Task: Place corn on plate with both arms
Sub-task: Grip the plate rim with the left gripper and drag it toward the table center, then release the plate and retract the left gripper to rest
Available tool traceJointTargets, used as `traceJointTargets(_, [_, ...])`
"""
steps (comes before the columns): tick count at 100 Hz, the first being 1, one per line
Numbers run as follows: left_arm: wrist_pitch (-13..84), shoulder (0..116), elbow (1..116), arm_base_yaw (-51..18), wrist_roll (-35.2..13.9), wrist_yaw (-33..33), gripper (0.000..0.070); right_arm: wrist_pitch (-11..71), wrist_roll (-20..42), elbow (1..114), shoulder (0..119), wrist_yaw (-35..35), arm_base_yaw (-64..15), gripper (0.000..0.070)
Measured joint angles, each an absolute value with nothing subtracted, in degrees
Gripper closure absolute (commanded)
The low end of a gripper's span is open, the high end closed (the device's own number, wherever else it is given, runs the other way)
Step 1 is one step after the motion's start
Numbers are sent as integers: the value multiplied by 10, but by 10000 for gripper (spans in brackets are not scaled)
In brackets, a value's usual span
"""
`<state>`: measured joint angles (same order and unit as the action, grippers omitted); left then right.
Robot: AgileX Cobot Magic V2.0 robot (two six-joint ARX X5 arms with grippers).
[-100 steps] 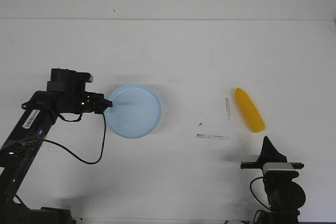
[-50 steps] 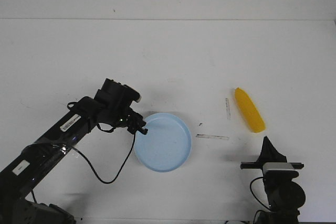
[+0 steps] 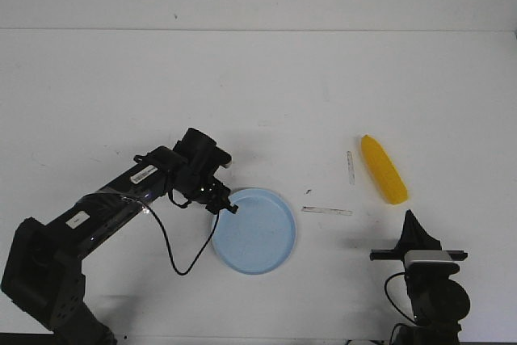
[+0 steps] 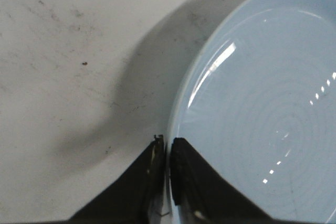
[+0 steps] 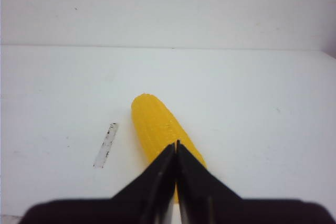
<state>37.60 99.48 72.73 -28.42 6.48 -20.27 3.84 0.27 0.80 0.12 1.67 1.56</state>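
Currently, left gripper: clenched on the plate rim.
Right gripper: fingers pressed together, grasping nothing.
Corn: on the table, well apart from the plate.

The front camera looks down over the whole table; each wrist camera sits close, one sharing the plate, the other the corn.

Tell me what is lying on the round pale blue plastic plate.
Nothing: the round pale blue plastic plate shows a bare face. Only the left gripper pinches its rim, hiding that spot.
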Motion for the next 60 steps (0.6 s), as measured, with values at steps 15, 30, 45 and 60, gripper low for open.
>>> traceJointTargets(15, [375, 995, 727, -284, 65, -203, 629, 39, 3, 8, 1, 17, 16, 698])
traceJointTargets(30, [375, 995, 727, -284, 65, -203, 460, 39, 3, 8, 1, 17, 16, 698])
traceJointTargets(45, [375, 995, 727, -284, 65, -203, 249, 39, 3, 8, 1, 17, 16, 698])
traceJointTargets(60, [386, 992, 731, -284, 64, -203, 16, 39, 3, 8, 1, 17, 16, 698])
